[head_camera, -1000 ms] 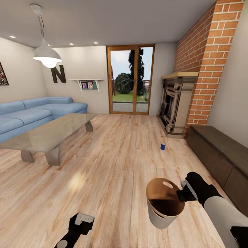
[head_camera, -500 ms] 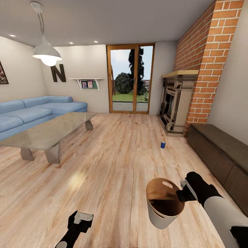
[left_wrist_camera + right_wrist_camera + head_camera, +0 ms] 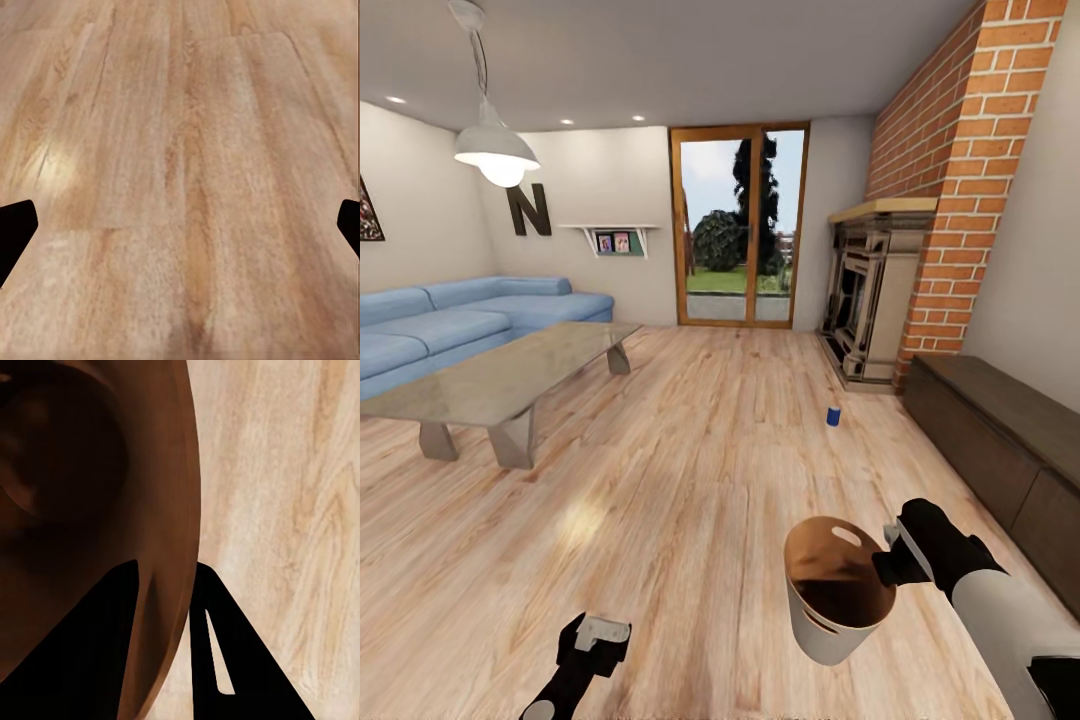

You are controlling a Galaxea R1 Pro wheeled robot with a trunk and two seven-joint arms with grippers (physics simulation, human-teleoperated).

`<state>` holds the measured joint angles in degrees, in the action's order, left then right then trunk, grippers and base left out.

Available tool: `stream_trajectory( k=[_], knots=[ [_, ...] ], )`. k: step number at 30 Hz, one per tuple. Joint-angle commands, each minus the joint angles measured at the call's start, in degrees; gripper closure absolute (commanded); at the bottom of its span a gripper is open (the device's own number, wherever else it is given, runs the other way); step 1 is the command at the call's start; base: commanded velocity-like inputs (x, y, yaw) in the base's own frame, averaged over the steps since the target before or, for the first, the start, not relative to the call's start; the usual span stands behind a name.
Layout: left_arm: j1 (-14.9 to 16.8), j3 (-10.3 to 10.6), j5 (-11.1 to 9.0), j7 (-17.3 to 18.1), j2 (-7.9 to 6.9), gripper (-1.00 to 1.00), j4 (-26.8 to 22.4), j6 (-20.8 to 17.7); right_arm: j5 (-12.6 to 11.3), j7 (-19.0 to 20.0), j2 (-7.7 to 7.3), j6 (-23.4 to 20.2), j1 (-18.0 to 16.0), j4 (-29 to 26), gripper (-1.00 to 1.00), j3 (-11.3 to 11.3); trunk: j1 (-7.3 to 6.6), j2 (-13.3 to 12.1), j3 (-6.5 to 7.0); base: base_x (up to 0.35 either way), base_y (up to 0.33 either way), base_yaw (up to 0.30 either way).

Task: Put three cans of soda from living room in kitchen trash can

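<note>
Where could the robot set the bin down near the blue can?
Bare floor lies open between the low table and the blue can, ahead of the bin held by the right gripper. It is tighter right of the can, by the cabinet and fireplace.

The right gripper [image 3: 887, 560] reaches forward at the end of a white forearm with a black wrist, its two dark fingers [image 3: 120, 645] clamped over the rim of the tash can [image 3: 830, 590], one inside the wall and one outside. The left gripper [image 3: 598, 640] hangs low, well apart from the tash can, fingers spread wide and holding nothing
</note>
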<state>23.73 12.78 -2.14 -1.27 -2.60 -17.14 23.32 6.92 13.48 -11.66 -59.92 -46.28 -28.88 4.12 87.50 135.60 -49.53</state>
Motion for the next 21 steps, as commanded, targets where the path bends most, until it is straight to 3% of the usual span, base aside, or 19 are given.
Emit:
stream_trajectory(
  k=[1,21],
  knots=[
    [0.0,0.0,0.0,0.1,0.01,-1.00,0.0,0.0,-1.0,0.1,0.02,-0.1,0.0,0.0,1.00,-0.1,0.22,0.4,-0.17,0.000,0.000,0.000],
    [-0.1,0.2,-0.2,1.5,0.05,-1.00,1.1,0.1,-0.9,0.1,0.59,-0.1,-0.5,-0.1,1.00,-0.1,4.22,7.7,-3.85,0.000,0.000,0.000]
  ],
)
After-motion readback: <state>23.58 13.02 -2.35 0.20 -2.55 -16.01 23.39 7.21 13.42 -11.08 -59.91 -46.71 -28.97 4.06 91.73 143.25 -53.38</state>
